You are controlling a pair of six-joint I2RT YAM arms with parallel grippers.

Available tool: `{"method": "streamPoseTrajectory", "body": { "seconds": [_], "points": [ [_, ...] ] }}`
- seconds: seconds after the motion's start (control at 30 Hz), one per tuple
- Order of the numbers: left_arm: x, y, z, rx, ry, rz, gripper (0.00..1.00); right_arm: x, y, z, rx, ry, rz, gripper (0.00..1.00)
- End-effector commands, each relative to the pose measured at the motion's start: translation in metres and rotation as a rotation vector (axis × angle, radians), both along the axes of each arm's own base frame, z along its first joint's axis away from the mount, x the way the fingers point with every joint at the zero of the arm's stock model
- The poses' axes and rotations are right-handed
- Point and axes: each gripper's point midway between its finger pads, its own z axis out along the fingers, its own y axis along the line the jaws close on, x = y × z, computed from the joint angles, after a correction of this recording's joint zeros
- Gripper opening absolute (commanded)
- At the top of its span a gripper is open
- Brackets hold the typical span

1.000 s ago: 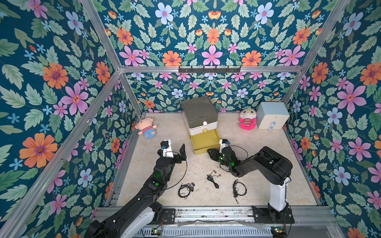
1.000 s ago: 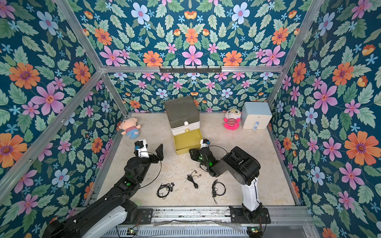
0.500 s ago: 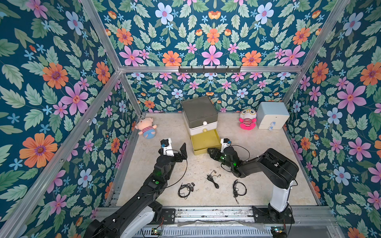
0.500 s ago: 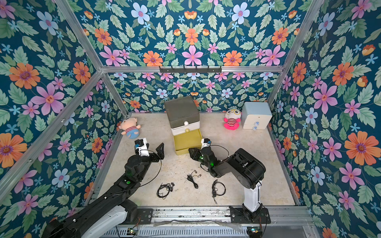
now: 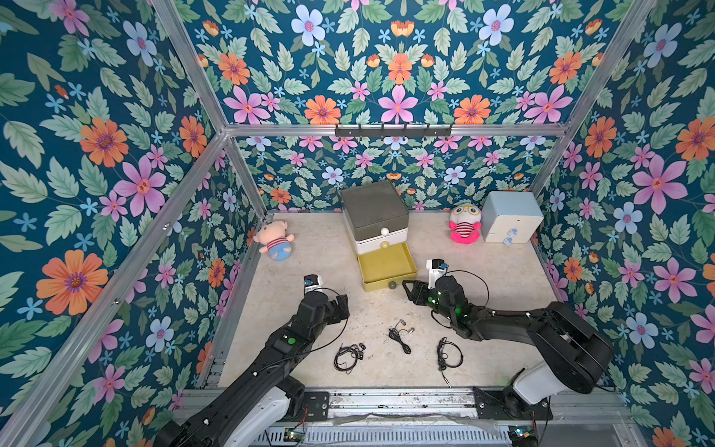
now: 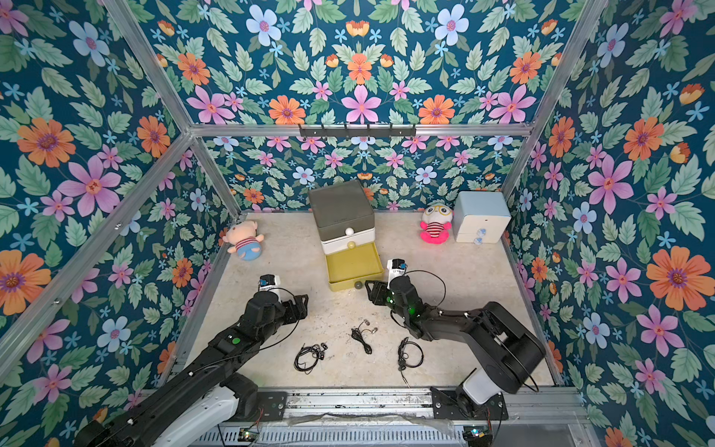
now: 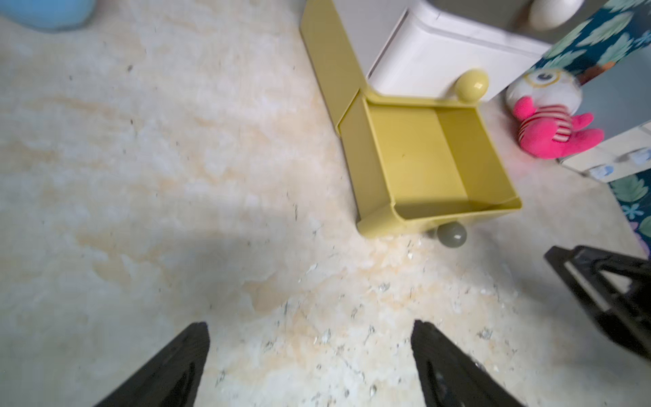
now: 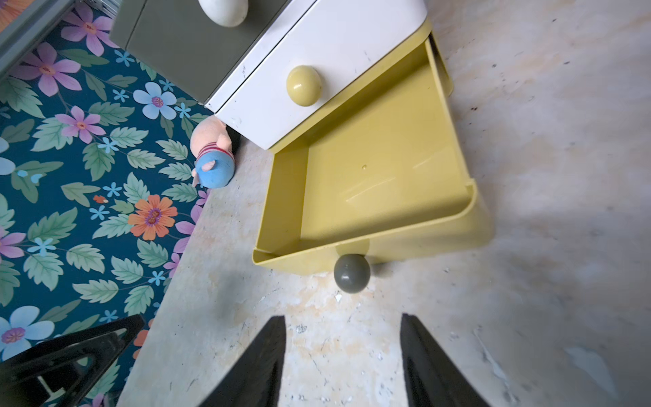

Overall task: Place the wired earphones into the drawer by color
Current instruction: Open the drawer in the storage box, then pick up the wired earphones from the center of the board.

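1. The left gripper [image 7: 310,327] is wide open and holds nothing. It hangs over the floor [image 7: 141,176], near the drawer [image 7: 415,155].
2. The right gripper [image 8: 341,319] has its jaws apart too, with nothing between them. It points at the gray knob [image 8: 351,274] on the drawer front, close to it but not touching.
3. The yellow drawer is pulled out of the cabinet [image 5: 373,211], and its bare bottom shows.
4. Three earphones lie on the floor between the arms, apart from each other: one [image 5: 348,354] by the left arm, one [image 5: 400,336] in the middle, one [image 5: 449,354] by the right arm.
5. All three look black. The middle one may have silver buds, but it is too small to be sure.
6. A pig toy [image 5: 275,244] and a pink toy [image 5: 464,224] sit near the back wall.
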Motion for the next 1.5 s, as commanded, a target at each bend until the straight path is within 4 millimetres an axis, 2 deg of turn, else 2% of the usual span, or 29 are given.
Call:
{"method": "streamPoseTrajectory", "body": {
  "seconds": [0.0, 0.23, 0.43, 0.53, 0.83, 1.27, 1.47],
  "points": [
    [-0.024, 0.002, -0.025, 0.009, 0.153, -0.007, 0.95, -0.006, -0.029, -0.011, -0.161, -0.012, -0.031, 0.58],
    [-0.046, -0.008, -0.044, 0.020, 0.258, -0.051, 0.91, -0.010, -0.071, 0.005, -0.261, -0.106, -0.108, 0.59],
    [-0.066, -0.030, -0.055, 0.075, 0.323, -0.112, 0.89, -0.011, -0.089, 0.004, -0.270, -0.146, -0.156, 0.60],
    [-0.077, -0.038, -0.060, 0.092, 0.350, -0.132, 0.89, -0.013, -0.089, 0.004, -0.269, -0.141, -0.150, 0.60],
    [-0.100, -0.028, -0.073, 0.138, 0.391, -0.090, 0.83, -0.014, -0.090, 0.007, -0.265, -0.153, -0.151, 0.60],
    [-0.119, -0.027, -0.089, 0.140, 0.449, -0.106, 0.75, -0.014, -0.093, 0.007, -0.267, -0.155, -0.160, 0.60],
    [-0.125, -0.036, -0.090, 0.089, 0.460, -0.151, 0.65, -0.015, -0.092, 0.007, -0.266, -0.156, -0.157, 0.60]
  ]
}}
